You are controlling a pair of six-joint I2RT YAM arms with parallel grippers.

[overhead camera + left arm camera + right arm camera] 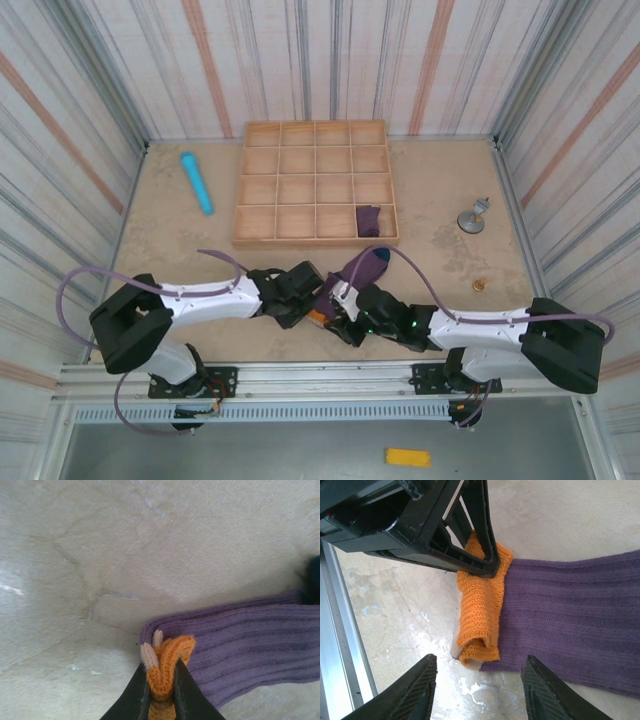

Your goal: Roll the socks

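Left tool (161, 672) is clamped tight on the orange cuff (167, 655) of the flat sock (358, 270). That sock lies near the counter's (440, 290) 6 o'clock edge, its leg running toward 1 o'clock. Right tool (480, 662) stands open, fingers either side of the cuff end, clear of it. The other sock (368, 220) sits bundled in the tray's (315, 241) 5 o'clock corner compartment.

Blue cylinder (196, 182) left of wooden grid tray (296, 189)
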